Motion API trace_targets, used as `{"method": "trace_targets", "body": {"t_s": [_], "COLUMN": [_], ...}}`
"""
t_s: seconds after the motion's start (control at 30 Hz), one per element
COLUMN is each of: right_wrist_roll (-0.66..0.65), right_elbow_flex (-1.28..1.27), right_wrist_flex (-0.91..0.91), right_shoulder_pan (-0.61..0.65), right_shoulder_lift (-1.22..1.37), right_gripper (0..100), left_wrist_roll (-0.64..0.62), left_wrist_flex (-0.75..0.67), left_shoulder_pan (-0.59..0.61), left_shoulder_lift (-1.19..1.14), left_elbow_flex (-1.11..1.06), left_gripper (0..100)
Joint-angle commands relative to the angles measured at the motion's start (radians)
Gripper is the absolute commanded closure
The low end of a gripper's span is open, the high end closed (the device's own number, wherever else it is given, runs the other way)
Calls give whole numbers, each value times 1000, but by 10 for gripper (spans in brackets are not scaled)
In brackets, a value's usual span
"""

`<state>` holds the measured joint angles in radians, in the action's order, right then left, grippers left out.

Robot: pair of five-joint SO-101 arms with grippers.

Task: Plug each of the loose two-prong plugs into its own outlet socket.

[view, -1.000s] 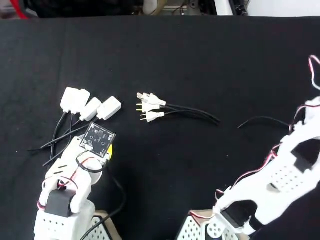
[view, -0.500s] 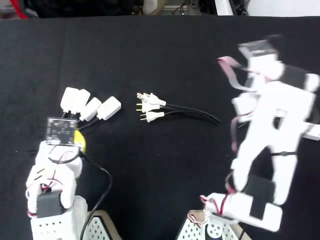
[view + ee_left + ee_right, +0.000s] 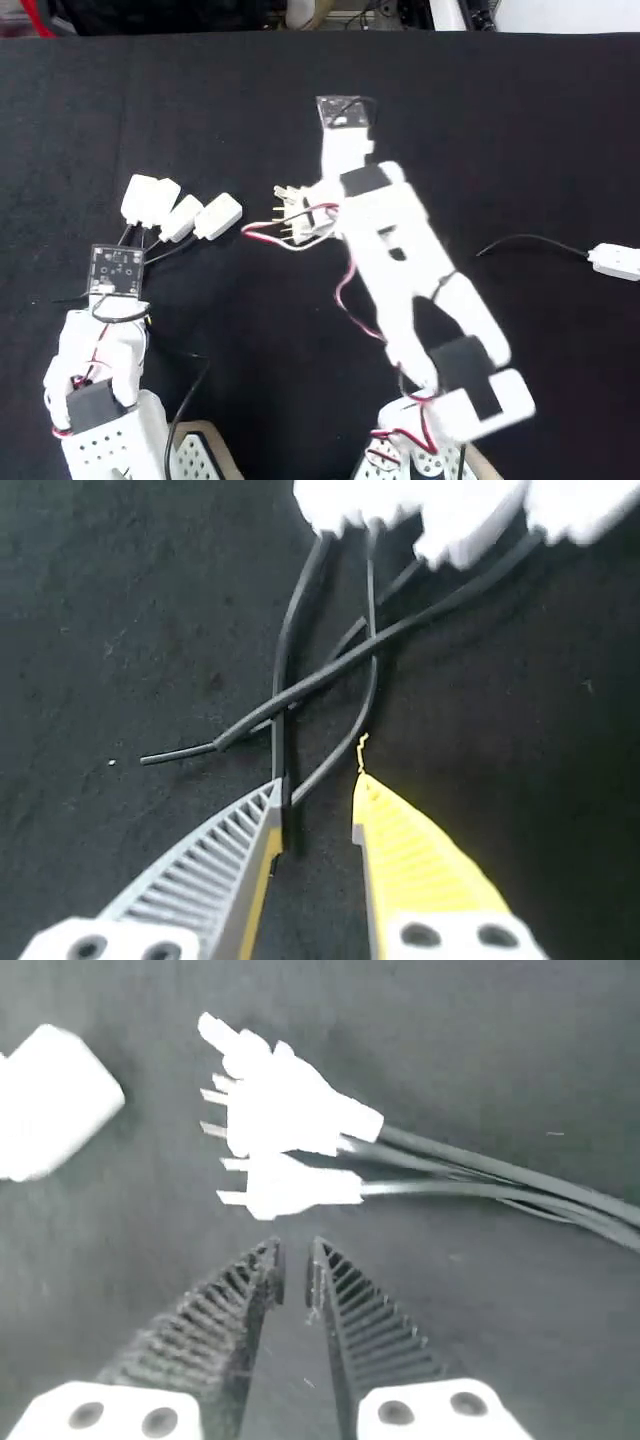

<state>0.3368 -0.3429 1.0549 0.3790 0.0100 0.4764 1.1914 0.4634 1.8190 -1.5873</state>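
Your right end effector (image 3: pixel 295 1260) has now come over to the plugs (image 3: pixel 285 1130), only slightly open and empty, so the first grasp can begin.

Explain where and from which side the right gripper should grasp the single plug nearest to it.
Take the plug by its white moulded body, behind the prongs and ahead of the cable, probably from above with the right gripper spanning its width. It lies flat at the edge of the cluster of plugs, so one side is free, and the prongs stay bare for a socket.
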Motion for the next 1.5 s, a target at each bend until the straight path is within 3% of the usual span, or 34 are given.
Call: {"method": "trace_targets", "body": {"t_s": [0.0, 0.3, 0.73, 0.87, 1.0, 1.17, 1.47], "right_wrist_roll": [149, 377, 397, 402, 442, 476, 488], "right_elbow_flex": [5, 24, 59, 18, 15, 7, -36], "right_wrist_flex": [-114, -170, -15, -60, -87, -83, -152], "right_shoulder_pan": [32, 35, 60, 129, 101, 64, 61], "right_shoulder_lift": [81, 202, 130, 136, 156, 165, 165], "right_gripper": [949, 949, 949, 949, 942, 825, 822], "left_wrist_roll": [40, 44, 44, 44, 44, 44, 44], "left_wrist_flex": [5, 3, 3, 3, -9, -17, -17], "left_shoulder_pan": [5, 5, 5, 5, 5, 5, 5], "left_shoulder_lift": [5, 5, 5, 5, 5, 5, 5], "left_elbow_flex": [-2, -18, -19, -22, -30, -41, -41], "left_gripper": [873, 873, 873, 873, 873, 873, 873]}}
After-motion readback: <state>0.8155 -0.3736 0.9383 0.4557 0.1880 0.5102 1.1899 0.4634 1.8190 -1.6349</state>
